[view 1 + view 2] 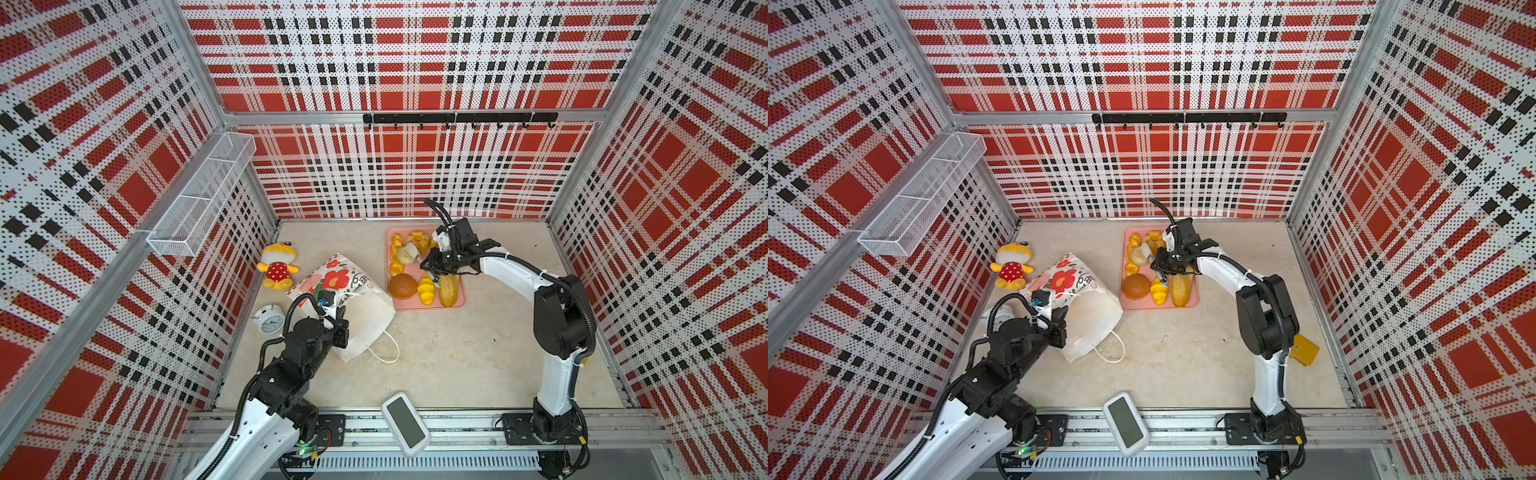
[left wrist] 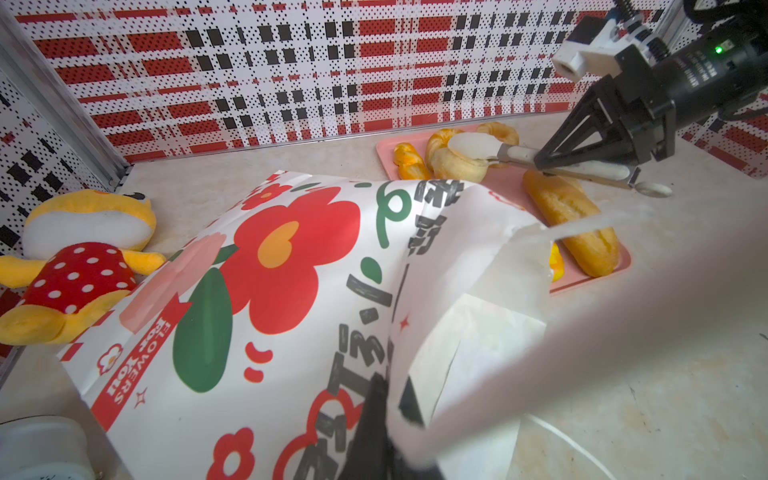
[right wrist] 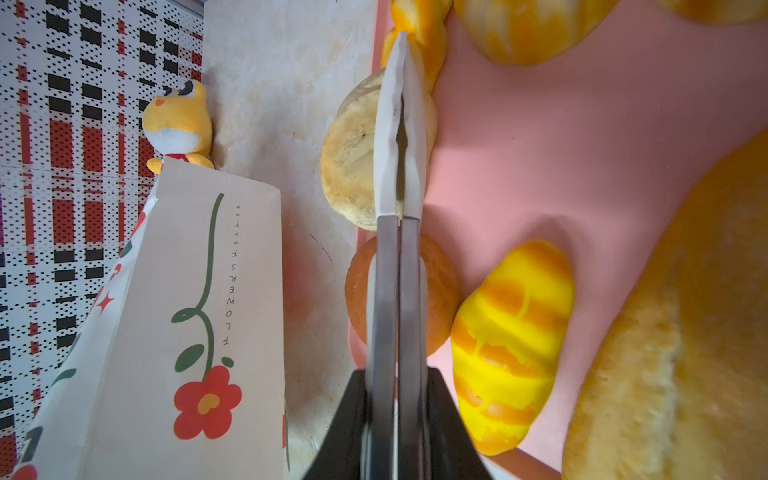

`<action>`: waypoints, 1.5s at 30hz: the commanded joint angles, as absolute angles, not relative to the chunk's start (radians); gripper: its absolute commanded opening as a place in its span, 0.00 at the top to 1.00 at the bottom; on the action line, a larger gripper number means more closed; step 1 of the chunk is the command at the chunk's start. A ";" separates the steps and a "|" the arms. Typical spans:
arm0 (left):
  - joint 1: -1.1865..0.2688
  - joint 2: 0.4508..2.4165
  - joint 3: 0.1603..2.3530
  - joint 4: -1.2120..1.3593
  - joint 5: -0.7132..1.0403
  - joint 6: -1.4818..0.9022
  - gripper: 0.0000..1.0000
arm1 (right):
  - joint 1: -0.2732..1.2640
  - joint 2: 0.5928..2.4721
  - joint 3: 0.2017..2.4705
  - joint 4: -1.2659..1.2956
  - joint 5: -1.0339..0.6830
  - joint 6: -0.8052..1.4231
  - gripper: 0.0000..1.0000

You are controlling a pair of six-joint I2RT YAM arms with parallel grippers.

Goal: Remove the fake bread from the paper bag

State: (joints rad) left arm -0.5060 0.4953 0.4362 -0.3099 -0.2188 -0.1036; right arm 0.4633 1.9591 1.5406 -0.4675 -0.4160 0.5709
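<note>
Left claw (image 2: 386,399): pressed together on the rim of the bag (image 2: 270,291), at its mouth. Paper is seen pinched between the black fingers (image 2: 374,419). The bag is tipped over, floral face up, and stretches away ahead of this claw. One cord handle (image 1: 387,351) lies on the table beside the claw. The bag's inside cannot be made out.

Right claw (image 3: 395,399): clamped on tongs (image 3: 399,166), which are gripped at the metal shanks. The white tong tips are closed on each other and project ahead of the claw, over a pale bun (image 3: 353,158). Contact with the bun cannot be told.

Bread (image 1: 402,286): all that is visible lies on the pink tray (image 3: 540,145), under and around the right claw and well apart from the left claw. A brown bun (image 3: 436,299) is noted below the shanks, with a yellow croissant (image 3: 511,345) just beside it and a long loaf (image 3: 685,332) further to that side. A twisted stick (image 1: 397,241) and a ring cake (image 1: 417,241) lie beyond the tong tips.
</note>
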 commanded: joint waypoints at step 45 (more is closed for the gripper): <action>-0.515 0.500 0.442 -0.316 -0.213 -0.098 1.00 | 0.482 1.807 1.627 -0.785 -0.318 0.375 0.59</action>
